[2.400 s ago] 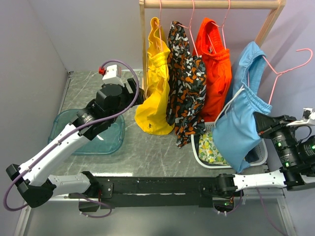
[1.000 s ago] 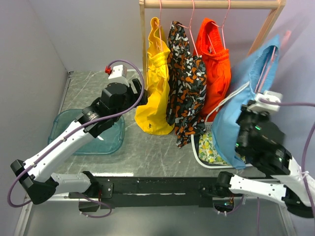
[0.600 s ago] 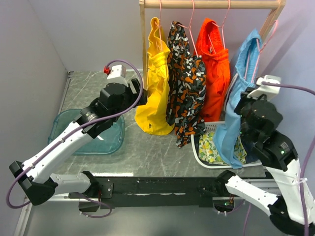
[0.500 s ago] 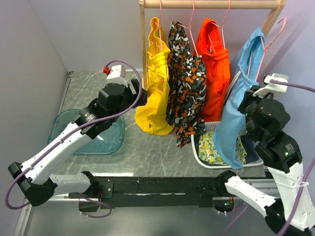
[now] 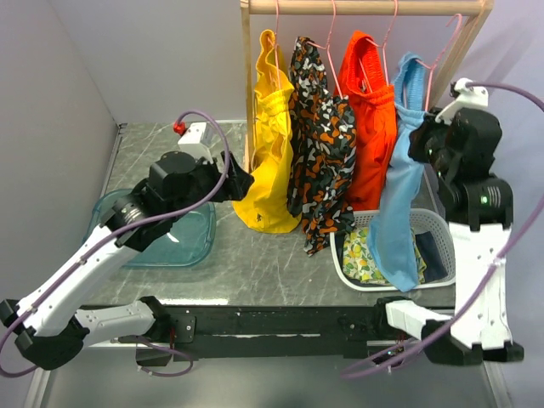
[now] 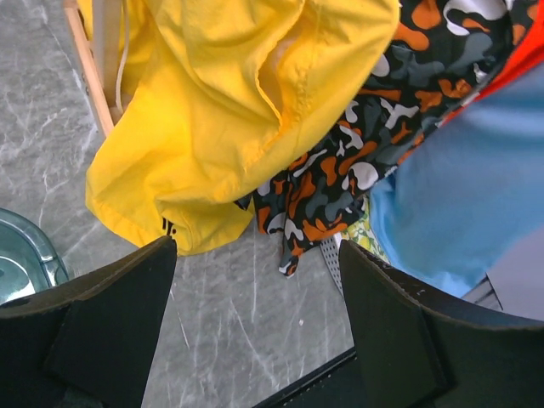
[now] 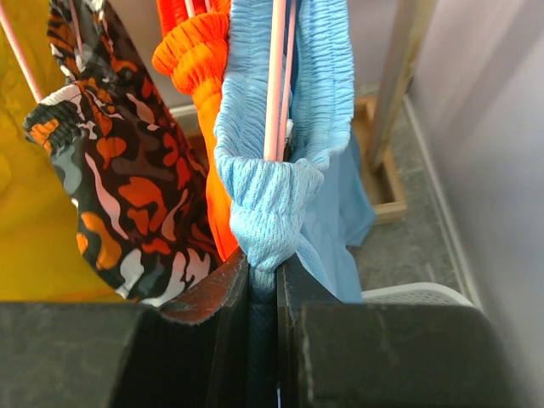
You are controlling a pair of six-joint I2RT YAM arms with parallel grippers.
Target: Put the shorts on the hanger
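The light-blue shorts (image 5: 399, 212) hang on the thin pink hanger (image 5: 444, 44), raised close under the wooden rail at its right end, beside the orange shorts. My right gripper (image 5: 427, 140) is shut on the bunched waistband (image 7: 274, 223), with the pink wire (image 7: 276, 81) running up through the fabric. I cannot tell whether the hook rests on the rail. My left gripper (image 5: 236, 180) is open and empty, by the yellow shorts; its fingers (image 6: 387, 323) frame bare table in the left wrist view.
The wooden rack (image 5: 365, 7) holds yellow shorts (image 5: 270, 144), patterned shorts (image 5: 321, 144) and orange shorts (image 5: 371, 119) on pink hangers. A white basket (image 5: 442, 225) with lemon-print cloth (image 5: 361, 255) stands below the blue shorts. A teal tray (image 5: 183, 242) lies at left.
My right arm has swung up and left, carrying the hanger and blue shorts from the far right to the rail beside the orange shorts. My left arm has drawn back slightly.
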